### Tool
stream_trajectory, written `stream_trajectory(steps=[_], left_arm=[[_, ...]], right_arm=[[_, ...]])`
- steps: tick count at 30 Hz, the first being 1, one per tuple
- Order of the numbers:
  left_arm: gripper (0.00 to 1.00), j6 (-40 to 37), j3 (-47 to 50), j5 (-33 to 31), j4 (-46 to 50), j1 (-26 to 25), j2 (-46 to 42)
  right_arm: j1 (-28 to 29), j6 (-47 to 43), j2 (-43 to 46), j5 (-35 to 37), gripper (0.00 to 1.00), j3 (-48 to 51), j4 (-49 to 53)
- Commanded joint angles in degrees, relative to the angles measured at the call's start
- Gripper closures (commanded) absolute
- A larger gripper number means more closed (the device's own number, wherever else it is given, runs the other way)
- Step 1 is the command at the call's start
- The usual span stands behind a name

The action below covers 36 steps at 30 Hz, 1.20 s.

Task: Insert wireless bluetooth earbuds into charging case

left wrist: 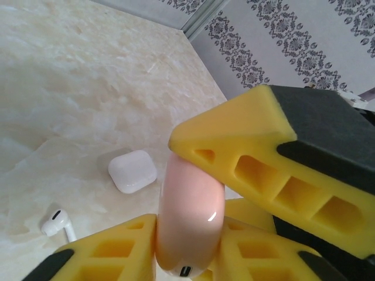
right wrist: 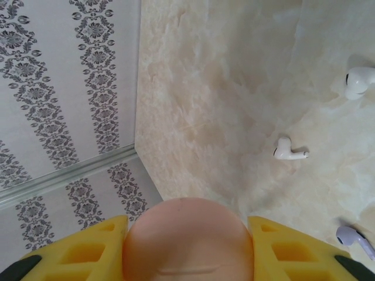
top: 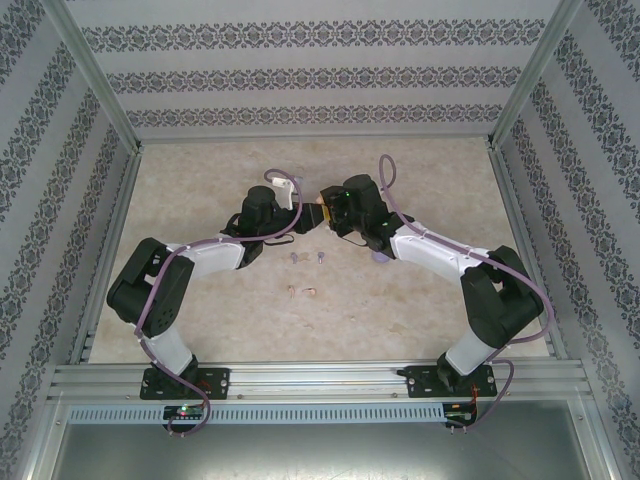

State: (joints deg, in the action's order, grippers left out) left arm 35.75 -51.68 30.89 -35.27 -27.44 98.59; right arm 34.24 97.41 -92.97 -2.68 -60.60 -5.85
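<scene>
A pink charging case (left wrist: pixel 190 199) is held in the air between both arms, over the middle of the table. My left gripper (left wrist: pixel 188 243) is shut on its lower end, one yellow finger on each side. My right gripper (right wrist: pixel 187 237) is shut on the same case (right wrist: pixel 187 240), and one of its fingers (left wrist: pixel 246 152) lies across the case's top. From above, the two grippers meet at the case (top: pixel 321 212). Earbuds lie loose on the table: a purple pair (top: pixel 307 257), a pink pair (top: pixel 300 292) and two white ones (right wrist: pixel 290 153).
A closed white case (left wrist: pixel 132 170) lies on the table beyond the left gripper, with a white earbud (left wrist: pixel 57 223) near it. A purple case (top: pixel 381 258) peeks out under the right forearm. Patterned walls (top: pixel 320 80) enclose the table on three sides.
</scene>
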Motion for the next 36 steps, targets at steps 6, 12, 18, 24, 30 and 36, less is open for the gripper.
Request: stream_trajectory(steps=[6, 12, 18, 24, 30, 36], left_arm=[[0.91, -0.33, -1.68, 0.16, -4.90, -0.77, -0.94], [1.00, -0.23, -2.24, 0.83, -4.03, -0.78, -1.45], [1.00, 0.46, -2.39, 2.18, -2.85, -0.74, -1.50], [1.00, -0.32, -1.77, 4.87, 0.37, 0.32, -2.98], [1.00, -1.57, -2.41, 12.58, 6.23, 3.55, -5.01], [1.00, -6.66, -4.69, 18.77, 16.37, 4.07, -7.12]], right_arm=[[0.22, 0.56, 2.43, -1.28, 0.63, 1.82, -0.39], [-0.03, 0.68, 2.88, -1.23, 0.60, 2.18, -0.70], [-1.92, -1.05, 3.55, -2.15, 0.27, 1.72, -2.04], [-7.44, -13.58, 12.27, -2.44, 0.17, 4.49, 1.61], [-11.19, -39.98, 22.25, -2.98, 0.02, 7.15, 15.48], [-12.08, -56.47, 32.78, -11.82, 0.06, 17.81, 7.78]])
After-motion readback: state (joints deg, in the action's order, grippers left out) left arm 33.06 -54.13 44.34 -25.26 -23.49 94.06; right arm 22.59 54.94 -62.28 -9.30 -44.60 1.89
